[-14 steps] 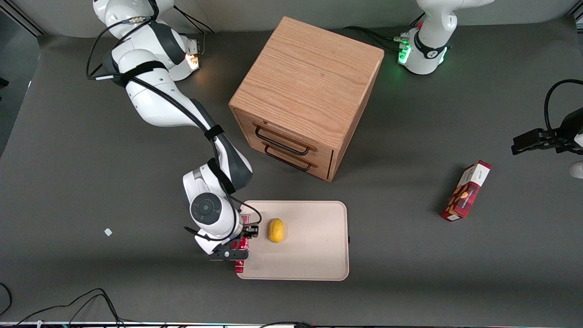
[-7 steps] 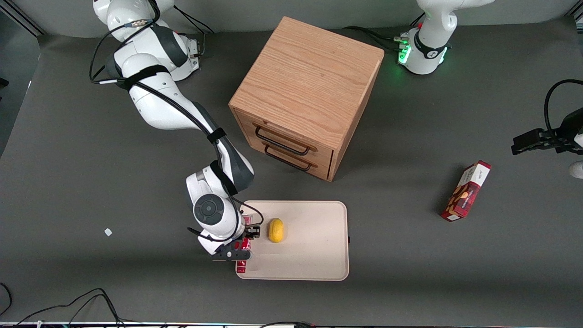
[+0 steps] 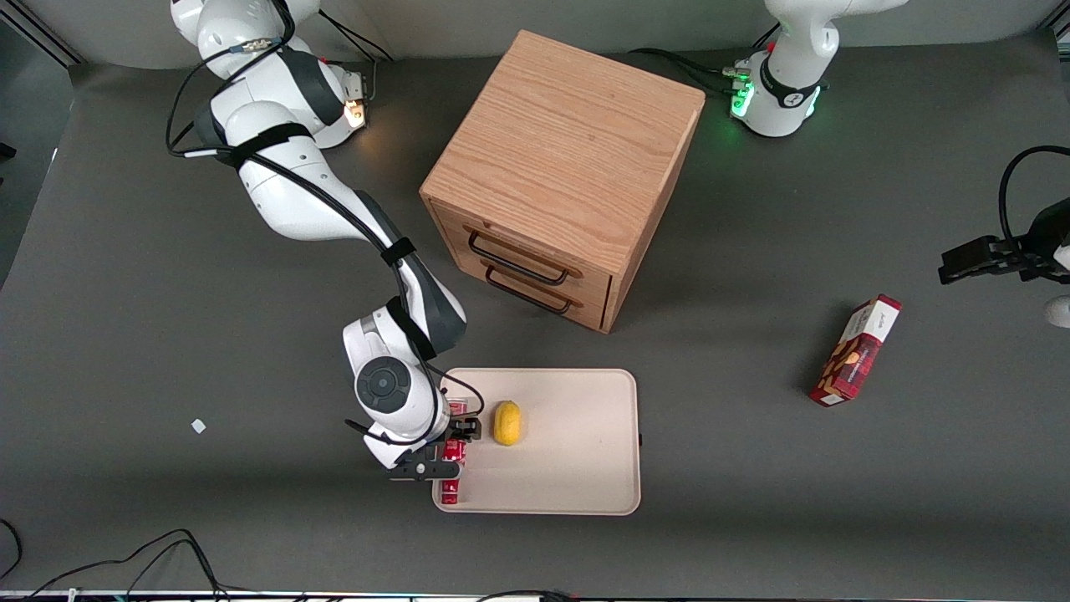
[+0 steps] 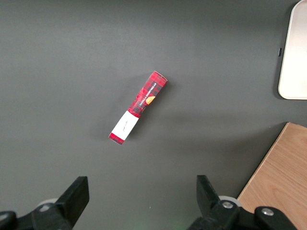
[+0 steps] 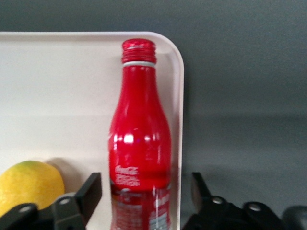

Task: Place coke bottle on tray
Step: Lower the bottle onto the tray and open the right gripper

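i see gripper (image 5: 146, 191) low over tray (image 3: 577, 477) edge at working arm's end, fingers spread wide either side of coke bottle (image 5: 139, 143). bottle lies flat on tray beside rim, long axis along that edge, lemon (image 3: 506, 422) nearby. i judge next move straight lift clear.

A wooden drawer cabinet (image 3: 562, 171) (two dark handles) on the grey table (image 3: 125, 334).

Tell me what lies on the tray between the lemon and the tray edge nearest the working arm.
The coke bottle lies there on its side, along the tray's rim beside the lemon, with the open gripper straddling it. The right wrist view shows this best.
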